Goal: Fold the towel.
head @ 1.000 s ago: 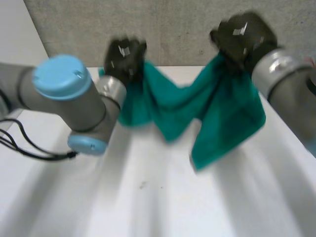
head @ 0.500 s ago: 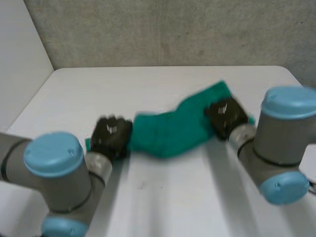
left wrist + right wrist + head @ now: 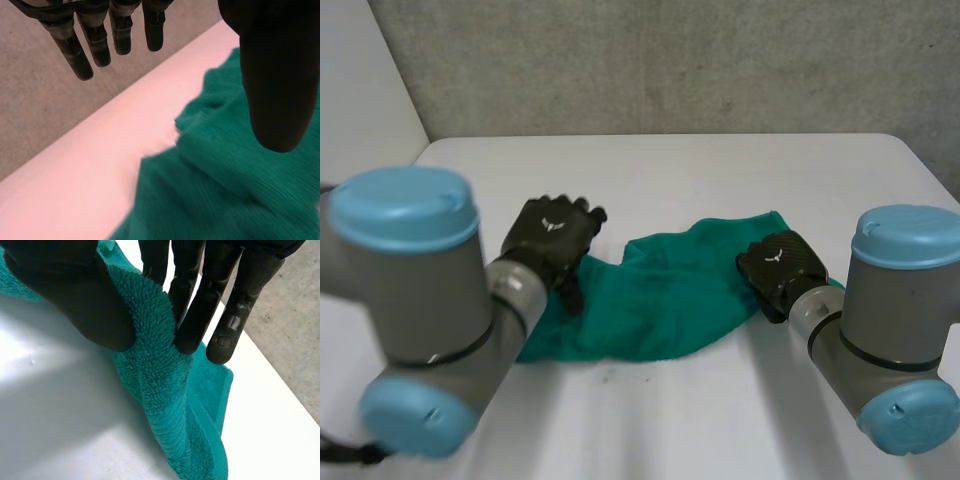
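Towel (image 3: 660, 300) in right hand (image 3: 780, 268), on table (image 3: 720, 170)

Green fuzzy towel (image 3: 660, 300), all bunched up and wrinkly, lying stretched sideways across the middle of the white tabletop (image 3: 720, 180).

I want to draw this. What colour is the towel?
Teal green, plain with no pattern. The towel shows best in the right wrist view.
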`<state>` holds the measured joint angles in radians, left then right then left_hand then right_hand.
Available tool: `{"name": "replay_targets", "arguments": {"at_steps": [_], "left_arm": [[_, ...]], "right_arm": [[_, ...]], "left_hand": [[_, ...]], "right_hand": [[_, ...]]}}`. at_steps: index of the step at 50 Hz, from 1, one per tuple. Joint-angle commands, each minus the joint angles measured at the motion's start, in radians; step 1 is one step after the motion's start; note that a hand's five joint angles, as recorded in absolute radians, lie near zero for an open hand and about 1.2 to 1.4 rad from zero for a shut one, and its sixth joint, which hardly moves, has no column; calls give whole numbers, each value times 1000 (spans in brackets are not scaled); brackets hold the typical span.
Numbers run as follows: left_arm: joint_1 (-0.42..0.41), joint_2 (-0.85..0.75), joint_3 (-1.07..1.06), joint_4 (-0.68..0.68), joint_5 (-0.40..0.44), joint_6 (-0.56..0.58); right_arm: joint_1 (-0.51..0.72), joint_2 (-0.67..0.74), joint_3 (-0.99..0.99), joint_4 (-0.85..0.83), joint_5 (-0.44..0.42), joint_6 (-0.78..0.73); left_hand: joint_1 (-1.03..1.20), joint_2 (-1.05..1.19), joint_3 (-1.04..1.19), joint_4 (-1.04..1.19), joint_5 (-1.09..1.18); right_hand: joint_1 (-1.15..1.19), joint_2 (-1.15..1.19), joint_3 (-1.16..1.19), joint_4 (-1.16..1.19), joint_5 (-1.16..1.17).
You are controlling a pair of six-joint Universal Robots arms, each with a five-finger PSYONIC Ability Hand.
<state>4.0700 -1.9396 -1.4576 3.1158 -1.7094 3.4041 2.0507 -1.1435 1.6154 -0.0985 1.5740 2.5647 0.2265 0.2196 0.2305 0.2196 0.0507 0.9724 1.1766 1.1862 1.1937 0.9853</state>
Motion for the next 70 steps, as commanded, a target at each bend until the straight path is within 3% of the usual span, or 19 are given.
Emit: {"name": "replay_targets", "arguments": {"at_steps": [1,4,5,8,23,24,25,28,34,41,47,49,53,56,57,60,65,70], "left_arm": [[13,-238,248,-3,42,0],[27,-308,310,-16,111,7],[39,-353,344,-37,169,11],[46,-387,364,-72,203,11],[76,-507,436,-209,205,52],[79,-507,436,-213,200,63],[89,-492,424,-218,195,82],[95,-425,390,-217,165,77],[96,-251,231,-114,68,75],[102,-122,60,-37,65,87],[109,-145,89,-17,60,90],[121,-176,146,7,59,90],[133,-200,268,70,60,104],[135,-202,347,148,60,118],[141,-190,405,253,54,127],[152,-165,421,371,54,126],[161,-85,366,547,36,112],[162,-71,246,541,40,95]], "right_arm": [[0,-1,23,-17,-28,-1],[-9,-5,29,-15,-54,-3],[-10,-7,30,-15,-55,-3],[-12,-8,26,-15,-57,-6],[-12,-28,-20,-3,-58,-15],[-12,-36,-20,-3,-58,-15],[-12,-44,-20,-1,-58,-15],[-12,-77,-17,0,-57,-17],[-12,-113,-20,48,-54,-57],[-9,-105,-43,204,-55,-213],[2,-15,-169,227,-40,-225],[0,33,-258,226,-26,-187],[0,87,-434,217,24,-92],[2,111,-586,158,76,-18],[0,111,-615,131,89,-3],[2,96,-674,-30,138,48],[2,-24,-577,-299,150,37],[-1,-73,-444,-313,92,6]], "left_hand": [[31,38,27,38,32],[104,111,100,111,106],[183,190,179,190,184],[228,235,224,235,229],[301,308,297,308,302],[345,352,341,352,346],[708,715,704,715,710],[1168,1175,1164,1175,1170],[1170,1177,1166,1177,1171],[1170,1177,1166,1177,1171],[1170,1177,1166,1177,1171],[959,966,955,966,961],[932,939,928,939,934],[947,954,943,954,948],[1008,1015,1004,1015,1009],[1070,1077,1066,1077,1071],[1111,1118,1107,1118,1113],[1097,1104,1093,1104,1098]], "right_hand": [[424,220,210,203,236],[424,220,210,203,236],[424,220,210,203,236],[424,220,210,203,236],[424,220,210,203,236],[424,220,210,203,236],[424,220,210,203,236],[424,220,210,203,236],[424,220,210,203,236],[424,220,210,203,236],[424,220,210,203,236],[424,220,210,203,236],[424,220,210,203,236],[424,220,210,203,236],[424,220,210,203,236],[424,220,210,203,236],[424,220,210,203,236],[424,220,210,203,236]]}}
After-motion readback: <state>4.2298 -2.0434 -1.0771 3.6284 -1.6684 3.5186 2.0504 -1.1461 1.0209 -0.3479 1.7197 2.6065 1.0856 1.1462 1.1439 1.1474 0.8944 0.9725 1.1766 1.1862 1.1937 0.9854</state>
